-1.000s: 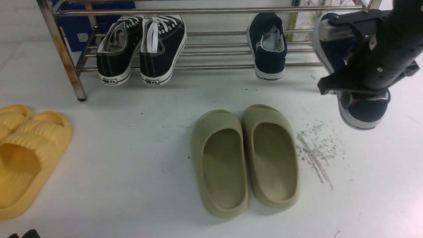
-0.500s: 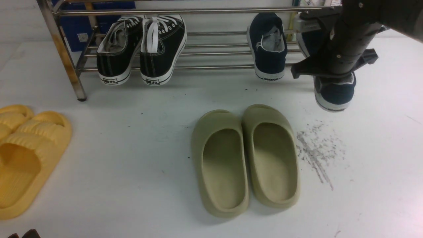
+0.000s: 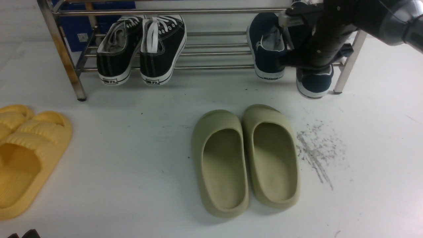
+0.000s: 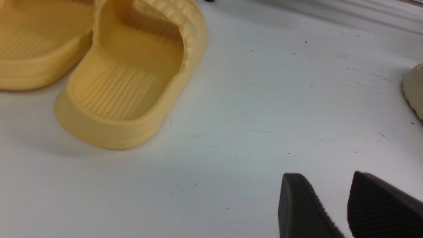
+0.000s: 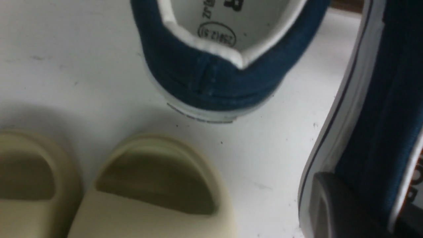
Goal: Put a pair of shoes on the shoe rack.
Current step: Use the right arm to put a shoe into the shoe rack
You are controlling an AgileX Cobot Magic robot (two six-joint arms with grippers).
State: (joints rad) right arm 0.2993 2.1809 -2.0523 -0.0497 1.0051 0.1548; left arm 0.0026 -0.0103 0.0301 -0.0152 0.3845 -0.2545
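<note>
At the shoe rack's (image 3: 198, 11) right end, the second navy slip-on (image 3: 314, 85) has arrived (right end effector (image 3: 315, 58) pinching it); almost done.

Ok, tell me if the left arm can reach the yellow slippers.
Probably yes: the left gripper is open and empty, with only bare floor between it and the nearest yellow slipper.

On the shoe rack (image 3: 214, 67), lace-up sneakers (image 3: 142, 49) sit toward its left end and a slip-on shoe (image 3: 268, 56) toward its right. The second slip-on shoe (image 3: 314, 82) is just right of that one, at the rack's front. Slides (image 3: 246, 158) lie on the worktop (image 3: 132, 148) before the rack, and other slides (image 3: 26, 148) lie off its left front.
</note>
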